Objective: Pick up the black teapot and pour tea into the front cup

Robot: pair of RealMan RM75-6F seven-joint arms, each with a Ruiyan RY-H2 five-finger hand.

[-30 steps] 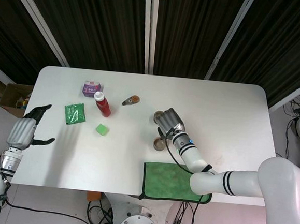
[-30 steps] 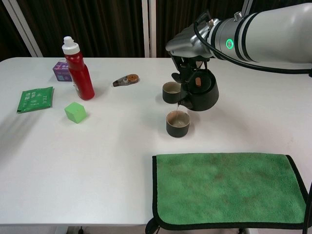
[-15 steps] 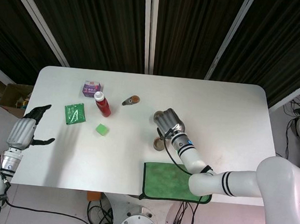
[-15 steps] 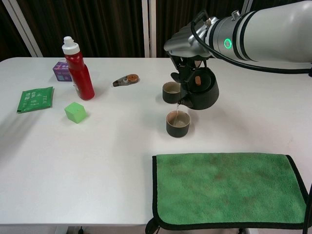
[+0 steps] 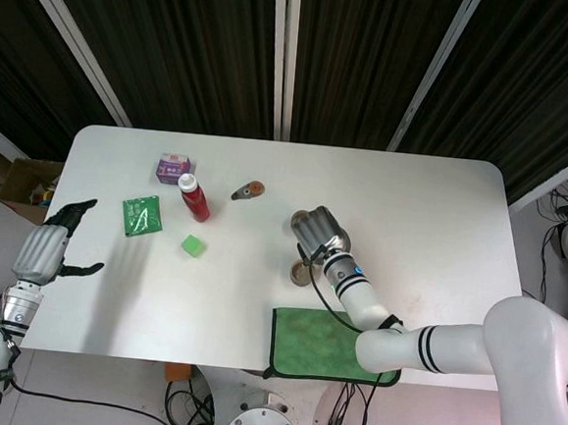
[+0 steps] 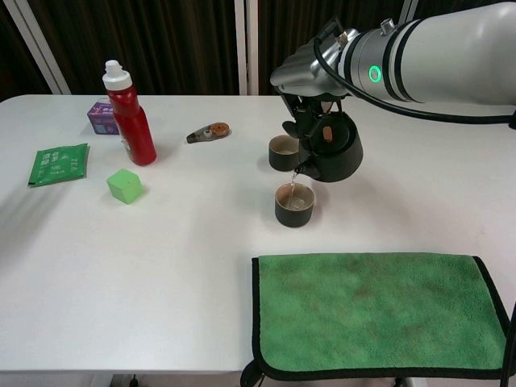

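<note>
My right hand (image 6: 310, 72) (image 5: 319, 229) grips the black teapot (image 6: 332, 149) by its top and holds it tilted above the table, spout down. A thin stream of tea runs from the spout into the front cup (image 6: 293, 204) (image 5: 301, 273), a dark cup with liquid in it. A second dark cup (image 6: 283, 152) stands just behind it, left of the teapot. My left hand (image 5: 47, 247) hangs off the table's left edge, fingers apart, holding nothing.
A green cloth (image 6: 379, 313) lies at the front right edge. On the left stand a red bottle (image 6: 129, 114), a green cube (image 6: 125, 185), a green packet (image 6: 58, 164) and a purple box (image 6: 101, 117). A small brown tool (image 6: 209, 132) lies behind the cups.
The teapot has tipped slightly further toward the front cup and the tea level in the cup has risen. The left hand has not moved.
</note>
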